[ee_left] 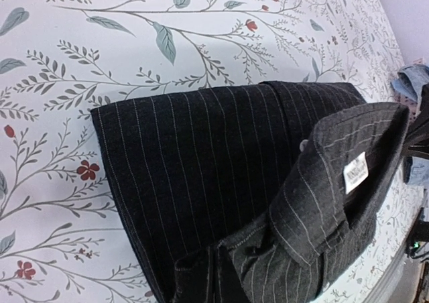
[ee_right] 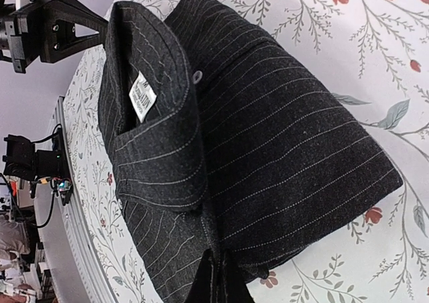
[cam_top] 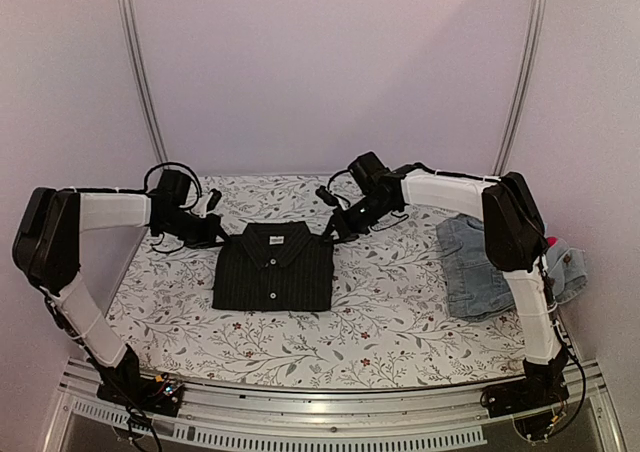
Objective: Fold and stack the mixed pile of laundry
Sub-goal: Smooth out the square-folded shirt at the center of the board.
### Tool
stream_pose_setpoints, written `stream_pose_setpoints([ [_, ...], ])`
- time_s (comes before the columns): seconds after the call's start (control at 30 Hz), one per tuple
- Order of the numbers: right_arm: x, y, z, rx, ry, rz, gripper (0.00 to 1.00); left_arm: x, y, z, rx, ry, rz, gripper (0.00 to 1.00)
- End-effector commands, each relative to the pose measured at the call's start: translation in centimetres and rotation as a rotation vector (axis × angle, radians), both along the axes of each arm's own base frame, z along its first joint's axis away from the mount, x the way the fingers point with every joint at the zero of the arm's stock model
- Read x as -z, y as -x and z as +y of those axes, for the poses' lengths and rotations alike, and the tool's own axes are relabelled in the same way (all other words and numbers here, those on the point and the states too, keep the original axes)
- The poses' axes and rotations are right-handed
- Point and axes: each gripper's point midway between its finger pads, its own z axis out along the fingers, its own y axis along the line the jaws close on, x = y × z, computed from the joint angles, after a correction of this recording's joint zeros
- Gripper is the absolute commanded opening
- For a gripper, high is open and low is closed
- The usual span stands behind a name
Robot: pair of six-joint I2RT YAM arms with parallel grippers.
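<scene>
Left claw [cam_top: 213,234]: closed, tips together, right at the shoulder corner of the black pinstriped shirt [cam_top: 273,269] on the left arm's side. Whether cloth is caught between the tips cannot be told.
Right claw [cam_top: 336,228]: closed, its tips [ee_right: 220,279] meeting at the edge of the opposite shoulder. Again, it is unclear if it has hold of any cloth.
Shirt position: between the two claws, mid-table, with the collar end far and the hem toward the arm bases.
Shirt condition: folded to a compact rectangle, button front up, lying flat. The collar [ee_right: 154,115] stands raised, with a white label [ee_right: 141,96] inside the neck. Fine pale stripes on black cloth.
Faded denim garment [cam_top: 475,267]: at the right side of the table, well apart from the shirt, partly behind the right arm.
Table [cam_top: 390,317]: covered in a white leaf-and-flower print.
</scene>
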Motion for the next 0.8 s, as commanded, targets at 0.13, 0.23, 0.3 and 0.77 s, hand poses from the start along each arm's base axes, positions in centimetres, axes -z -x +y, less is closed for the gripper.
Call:
stream_pose_setpoints([
  [0.13, 4.5, -4.1, -0.7, 0.135, 0.137, -0.089, 0.0, 4.5, -2.4, 1.6, -0.095, -0.052, 0.026, 0.0],
  [0.23, 5.4, -5.0, -0.2, 0.151, 0.137, -0.092, 0.0, 7.1, -2.8, 2.1, -0.121, -0.081, 0.072, 0.0],
  [0.3, 6.9, -5.1, 0.0, 0.154, 0.144, -0.067, 0.0, 8.2, -3.3, 2.5, -0.139, -0.105, 0.091, 0.0],
  [0.77, 0.8, -7.0, -0.2, 0.223, -0.003, -0.04, 0.45, 2.5, -8.2, 6.2, -0.264, -0.181, -0.021, 0.53],
])
